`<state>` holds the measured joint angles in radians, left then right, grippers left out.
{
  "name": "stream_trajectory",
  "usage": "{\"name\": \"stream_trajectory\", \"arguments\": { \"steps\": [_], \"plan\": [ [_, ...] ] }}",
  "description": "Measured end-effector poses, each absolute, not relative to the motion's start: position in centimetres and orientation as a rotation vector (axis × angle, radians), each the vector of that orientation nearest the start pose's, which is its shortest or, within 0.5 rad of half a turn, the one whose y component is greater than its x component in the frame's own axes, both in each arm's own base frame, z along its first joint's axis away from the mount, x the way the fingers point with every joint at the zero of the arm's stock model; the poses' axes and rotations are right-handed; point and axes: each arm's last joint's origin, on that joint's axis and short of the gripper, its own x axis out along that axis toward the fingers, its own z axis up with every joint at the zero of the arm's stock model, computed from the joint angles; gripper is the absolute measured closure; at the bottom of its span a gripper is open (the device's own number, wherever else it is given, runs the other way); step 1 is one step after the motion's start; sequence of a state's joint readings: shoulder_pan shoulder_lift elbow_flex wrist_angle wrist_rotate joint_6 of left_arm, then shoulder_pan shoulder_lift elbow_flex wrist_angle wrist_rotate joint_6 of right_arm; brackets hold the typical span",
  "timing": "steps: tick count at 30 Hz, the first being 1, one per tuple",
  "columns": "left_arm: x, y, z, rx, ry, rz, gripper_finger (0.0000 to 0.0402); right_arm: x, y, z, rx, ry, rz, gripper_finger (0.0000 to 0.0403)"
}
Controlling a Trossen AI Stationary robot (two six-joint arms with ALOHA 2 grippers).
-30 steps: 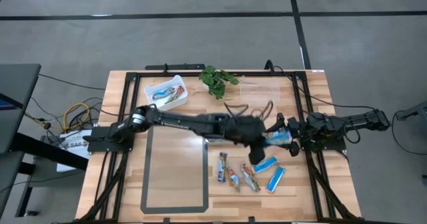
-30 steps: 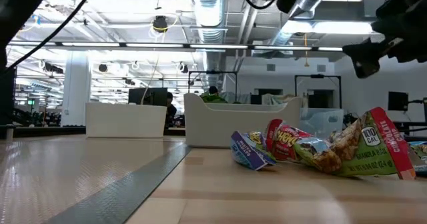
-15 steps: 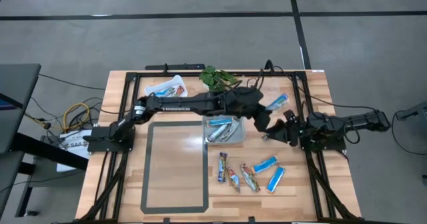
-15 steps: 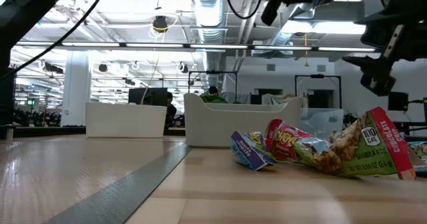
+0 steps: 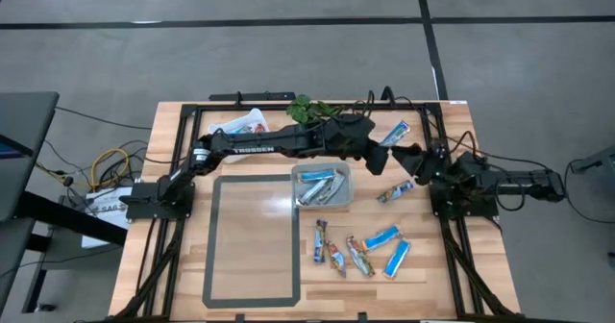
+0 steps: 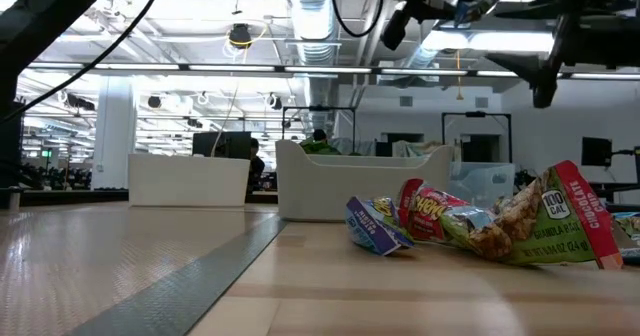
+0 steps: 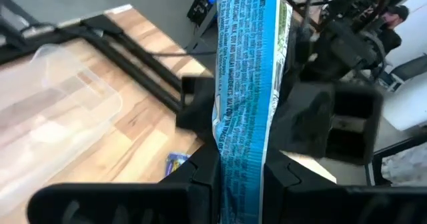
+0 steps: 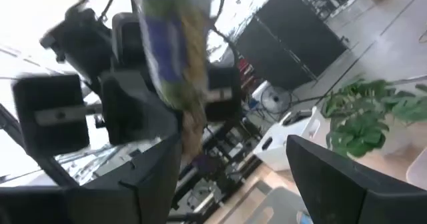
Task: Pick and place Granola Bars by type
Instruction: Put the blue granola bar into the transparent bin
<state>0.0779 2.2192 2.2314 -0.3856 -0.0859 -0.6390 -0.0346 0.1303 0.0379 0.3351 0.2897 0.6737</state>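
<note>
The pale wooden table (image 5: 250, 256) with its black metal frame is carrying a dark rectangular outline (image 5: 255, 238) taped on its left half, and the long dark left arm (image 5: 269, 145), with white "TROSSEN" lettering showing along its link, is reaching from the left edge across the far side of the table to the right. The dark right arm (image 5: 500, 181) is lying along the right edge, bent in toward the middle. A clear plastic tray (image 5: 322, 186) at the centre is holding several silver-grey foil bars (image 5: 315, 182), a white tray (image 5: 238, 124) near the far left corner is holding a few more wrappers, and a green leafy plant sprig (image 5: 307, 111) is lying between that tray and the left arm's wrist. The left gripper (image 5: 382, 148) is hovering above the table's far right part, its fingers (image 7: 287, 177) clamping the lower end of a bright blue foil-wrapped bar (image 7: 247, 84), whose small dark print is not readable. The right gripper (image 5: 415, 164) is just beside it with its fingers spread apart, and a multicoloured bar (image 5: 394, 192) is lying loose on the wood close below it. In the low view one wrapper (image 6: 555, 221) is reading "100 CAL" and "GRANOLA". Near the front edge a loose group of multicoloured bars (image 5: 336, 251) and two blue bars (image 5: 389, 248) is lying flat.
</note>
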Motion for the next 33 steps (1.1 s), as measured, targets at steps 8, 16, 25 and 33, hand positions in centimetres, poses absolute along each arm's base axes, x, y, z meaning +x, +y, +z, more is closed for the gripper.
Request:
{"name": "stream_trajectory", "arguments": {
  "steps": [8, 16, 25, 33],
  "plan": [
    [51.1, 4.2, 33.9, -0.66, 0.336, 0.269, 0.0351, 9.9, -1.4, 20.4, 0.662, -0.367, -0.21, 0.0138],
    [51.3, 4.1, 33.5, -0.692, 0.351, 0.249, 0.0351, 9.8, -1.6, 20.9, 0.657, -0.409, -0.205, 0.0138],
    [51.4, 4.2, 33.5, -0.695, 0.355, 0.237, 0.0351, 10.6, -1.6, 21.2, 0.631, -0.424, -0.161, 0.0138],
    [51.3, 4.2, 33.4, -0.698, 0.366, 0.226, 0.0351, 11.8, -1.7, 22.4, 0.609, -0.396, -0.147, 0.0139]
  ]
}}
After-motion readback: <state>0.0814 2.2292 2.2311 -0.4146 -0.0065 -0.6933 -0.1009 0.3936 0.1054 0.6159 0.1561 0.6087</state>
